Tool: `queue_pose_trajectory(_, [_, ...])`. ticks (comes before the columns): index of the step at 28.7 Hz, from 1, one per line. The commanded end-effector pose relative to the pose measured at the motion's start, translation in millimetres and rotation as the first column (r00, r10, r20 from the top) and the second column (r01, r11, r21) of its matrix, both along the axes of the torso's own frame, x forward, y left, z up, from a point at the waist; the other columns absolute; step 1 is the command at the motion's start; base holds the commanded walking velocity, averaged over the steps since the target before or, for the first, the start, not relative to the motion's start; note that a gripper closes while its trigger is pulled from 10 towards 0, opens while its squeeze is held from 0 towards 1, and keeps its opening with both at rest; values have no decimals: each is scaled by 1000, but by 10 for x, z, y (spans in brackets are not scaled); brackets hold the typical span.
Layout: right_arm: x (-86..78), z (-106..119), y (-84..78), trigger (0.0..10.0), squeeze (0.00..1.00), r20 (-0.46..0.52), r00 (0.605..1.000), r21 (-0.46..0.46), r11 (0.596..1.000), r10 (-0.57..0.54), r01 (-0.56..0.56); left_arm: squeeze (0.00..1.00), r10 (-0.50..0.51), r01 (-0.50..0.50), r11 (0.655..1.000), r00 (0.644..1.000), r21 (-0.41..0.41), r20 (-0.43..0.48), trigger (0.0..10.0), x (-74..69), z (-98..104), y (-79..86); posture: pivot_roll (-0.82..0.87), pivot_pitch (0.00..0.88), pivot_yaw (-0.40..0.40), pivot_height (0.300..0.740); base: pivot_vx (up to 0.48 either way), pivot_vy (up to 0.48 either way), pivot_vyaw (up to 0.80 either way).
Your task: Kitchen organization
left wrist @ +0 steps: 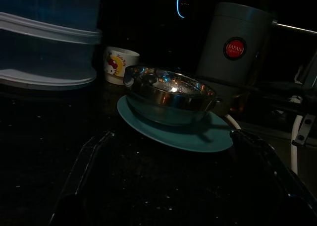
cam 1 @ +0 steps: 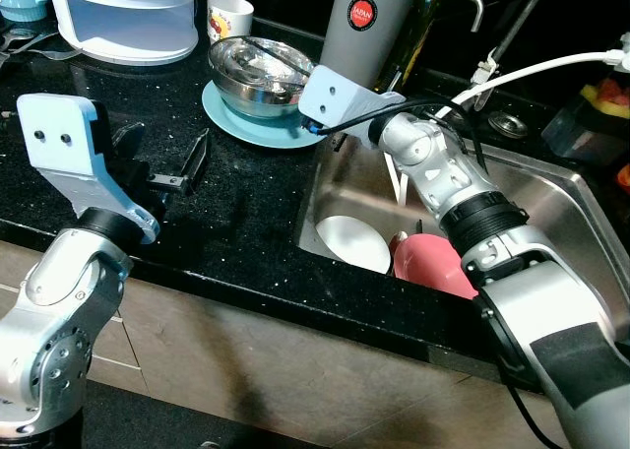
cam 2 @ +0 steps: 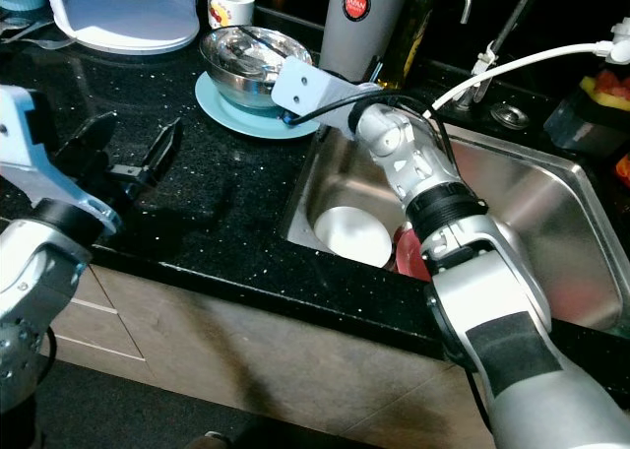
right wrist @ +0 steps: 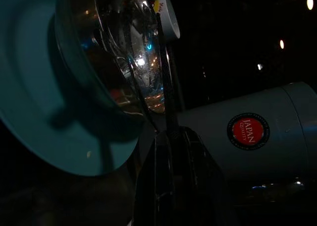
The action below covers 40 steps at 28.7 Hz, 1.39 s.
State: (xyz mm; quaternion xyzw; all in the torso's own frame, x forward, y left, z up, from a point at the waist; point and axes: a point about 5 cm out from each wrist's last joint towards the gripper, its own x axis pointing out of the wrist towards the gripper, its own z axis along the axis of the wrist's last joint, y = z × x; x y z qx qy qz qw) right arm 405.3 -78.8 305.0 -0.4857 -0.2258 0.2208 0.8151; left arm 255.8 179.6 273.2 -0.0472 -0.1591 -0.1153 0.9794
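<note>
Gripper on my left hovers with its fingers spread wide over the black surface. Further right, the steel bowl sits on a teal plate beside the sink. My right gripper hovers beside the bowl's rim.

The right gripper fingertips seem hidden behind the steel bowl rim

open black counter before steel bowl, grey flask crowding behind
</note>
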Motion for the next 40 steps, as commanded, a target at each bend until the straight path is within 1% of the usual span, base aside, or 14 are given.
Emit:
queue_pose_trajectory(1, [-1,-1,-38,0,0,1,1000,31,999,-11,11,0,-22,22,1000,1000,3,-1,10000,8,-13,-49,220,58,-184,740,0,0,0])
queue_pose_trajectory(5, [-1,22,-44,0,0,8,1000,59,998,-14,14,0,-24,24,1000,1000,4,-1,10000,10,-14,-56,220,59,-184,740,0,0,0])
queue_pose_trajectory(10, [-13,130,-84,0,0,-6,1000,295,955,22,-19,0,-28,28,1000,1000,5,2,10000,13,-9,-66,223,54,-182,740,0,0,0])
queue_pose_trajectory(12, [-47,173,-85,0,0,-42,991,465,880,125,-91,0,-30,30,1000,1000,6,3,10000,15,-8,-69,222,54,-182,740,0,0,0])
queue_pose_trajectory(13, [-47,173,-85,0,0,-42,991,465,880,125,-91,0,-30,30,1000,1000,6,3,10000,15,-8,-69,222,54,-182,740,0,0,0])
queue_pose_trajectory(16, [-108,208,-84,0,0,-67,957,619,764,282,-182,0,-30,30,1000,1000,5,5,10000,16,-5,-67,224,49,-178,740,0,0,0])
queue_pose_trajectory(17, [-108,208,-84,0,0,-67,957,619,764,282,-182,0,-30,30,1000,1000,5,5,10000,16,-5,-67,224,49,-178,740,0,0,0])
queue_pose_trajectory(19, [-211,216,-92,0,0,-69,867,757,592,493,-276,0,-31,31,1000,999,5,8,10000,21,0,-62,217,42,-171,740,0,0,0])
queue_pose_trajectory(20, [-268,201,-104,1255,0,-63,816,793,526,574,-309,0,-32,32,999,999,4,10,10000,26,4,-61,214,38,-167,740,0,0,0])
queue_pose_trajectory(26, [-371,95,-227,784,0,-63,724,855,411,687,-316,0,-36,36,999,999,4,21,10000,45,28,-46,205,25,-155,740,0,0,-400])
queue_pose_trajectory(34, [-437,-58,-566,0,0,-95,729,871,412,678,-269,0,-42,42,999,999,6,30,10000,71,47,-29,189,11,-144,740,0,0,-800])
queue_pose_trajectory(38, [-458,-169,-736,0,0,-195,772,811,542,605,-220,0,-54,53,999,998,5,36,10000,95,51,-48,181,0,-140,740,0,0,-800])
queue_pose_trajectory(39, [-437,-216,-756,549,0,-241,797,767,612,554,-194,0,-55,55,998,998,5,36,10000,101,50,-52,178,0,-139,740,0,0,-800])
queue_pose_trajectory(40, [-437,-216,-756,549,0,-241,797,767,612,554,-194,0,-55,55,998,998,5,36,10000,101,50,-52,178,0,-139,740,0,0,-800])
